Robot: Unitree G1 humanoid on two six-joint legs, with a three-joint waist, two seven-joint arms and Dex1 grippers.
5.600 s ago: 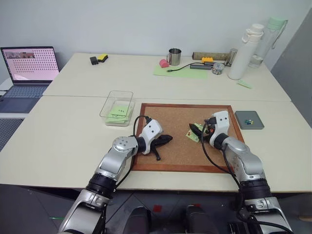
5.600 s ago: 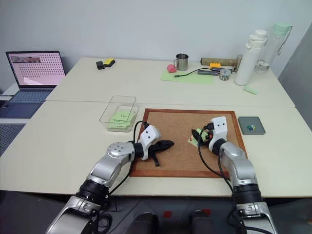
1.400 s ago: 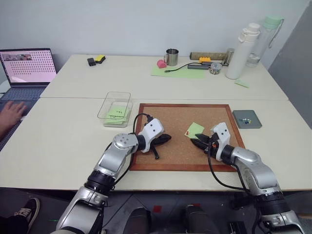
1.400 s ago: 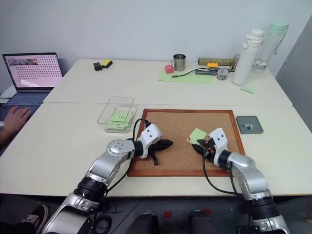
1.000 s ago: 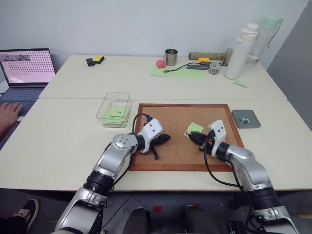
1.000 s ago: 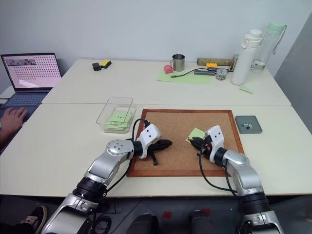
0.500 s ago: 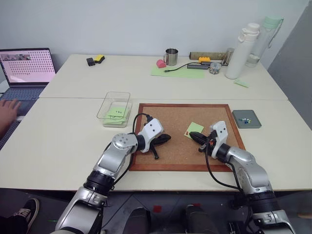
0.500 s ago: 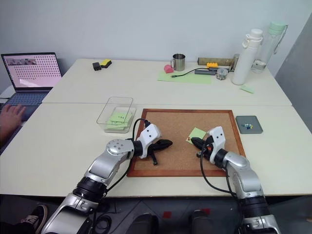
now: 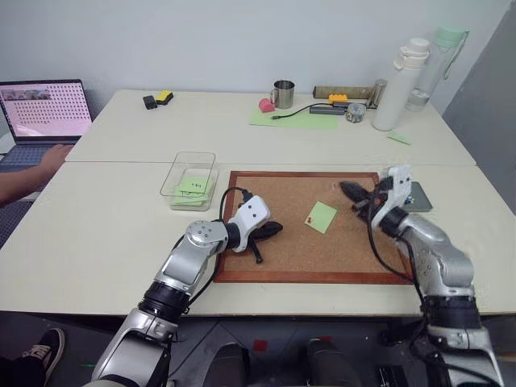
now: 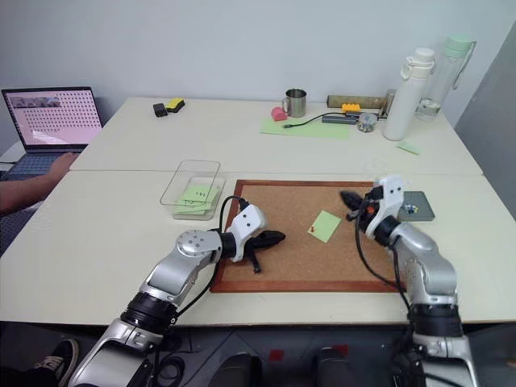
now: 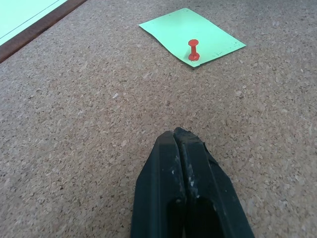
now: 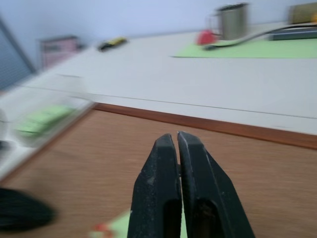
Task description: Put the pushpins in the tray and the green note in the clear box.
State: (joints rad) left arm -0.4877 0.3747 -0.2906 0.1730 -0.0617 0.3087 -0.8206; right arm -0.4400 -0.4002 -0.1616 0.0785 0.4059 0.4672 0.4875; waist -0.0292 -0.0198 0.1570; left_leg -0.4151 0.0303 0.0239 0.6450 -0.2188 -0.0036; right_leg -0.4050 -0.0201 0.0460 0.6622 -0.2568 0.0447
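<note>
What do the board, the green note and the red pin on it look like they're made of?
The board looks like cork: speckled, grainy brown surface inside a reddish wood-look frame. The green note seems to be thin matte paper, lying flat. The red pin looks like smooth, slightly glossy plastic, though its shaft is hidden.

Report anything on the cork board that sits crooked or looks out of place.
The green note lies askew on the cork board, turned diamond-wise to the frame, held by a single red pushpin at one corner. Nothing looks spilled or damaged.
</note>
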